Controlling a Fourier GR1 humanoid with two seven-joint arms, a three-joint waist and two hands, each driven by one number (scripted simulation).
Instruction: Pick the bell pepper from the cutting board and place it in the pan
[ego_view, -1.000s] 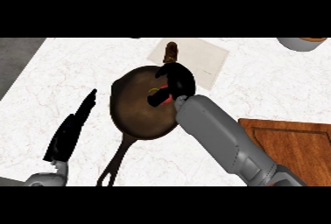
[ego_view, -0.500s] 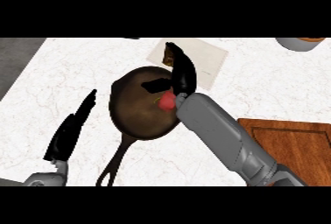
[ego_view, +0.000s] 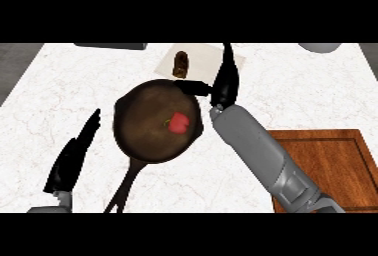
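Bell pepper (ego_view: 177, 122) lies in pan (ego_view: 157, 121) mid-table, just left of right hand (ego_view: 224, 82), fingers straight, released; left hand (ego_view: 71, 160) open too.

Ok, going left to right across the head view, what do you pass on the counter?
Left hand → pan → bell pepper inside the pan → right hand → cutting board.
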